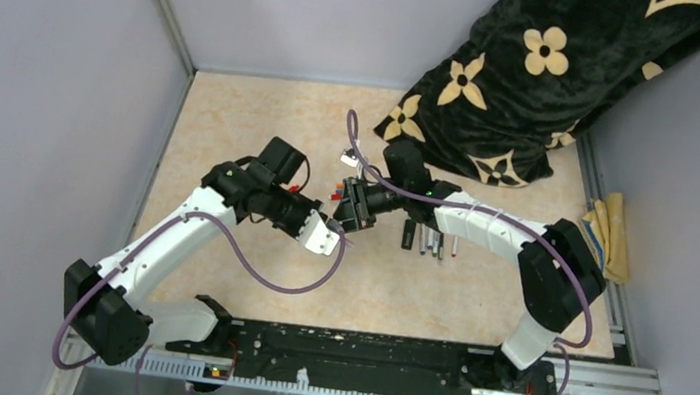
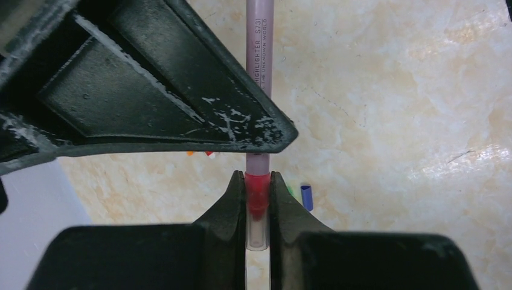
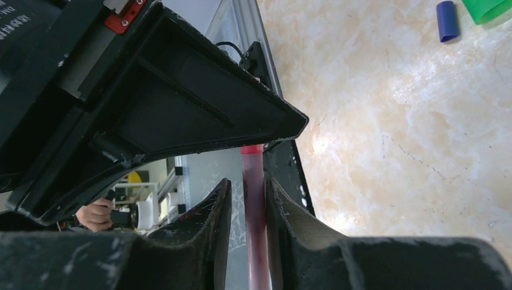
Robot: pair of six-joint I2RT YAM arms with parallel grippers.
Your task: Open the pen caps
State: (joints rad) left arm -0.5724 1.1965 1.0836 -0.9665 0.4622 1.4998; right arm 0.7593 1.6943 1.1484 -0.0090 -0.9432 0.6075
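Note:
A pale pink highlighter pen [image 2: 259, 48] hangs in the air between my two grippers. My left gripper [image 2: 258, 176] is shut on its clear pen cap [image 2: 258, 199], which has a red tip inside. The barrel [image 3: 253, 211] runs between the jaws of my right gripper [image 3: 247, 181]. Those jaws stand slightly open, with a gap on one side of the barrel. From above, the left gripper [image 1: 333, 241] and right gripper [image 1: 353, 208] meet nose to nose over the table's middle. Loose caps lie on the table: a blue one [image 3: 447, 12], a green one [image 3: 486, 7], orange [image 2: 190, 153] and red [image 2: 209, 153].
A row of several pens [image 1: 429, 240] lies just right of the grippers. A black cloth with cream flowers [image 1: 543, 70] covers the back right corner. A yellow rag [image 1: 608, 234] rests on the right rail. Grey walls close in the table on the left, back and right.

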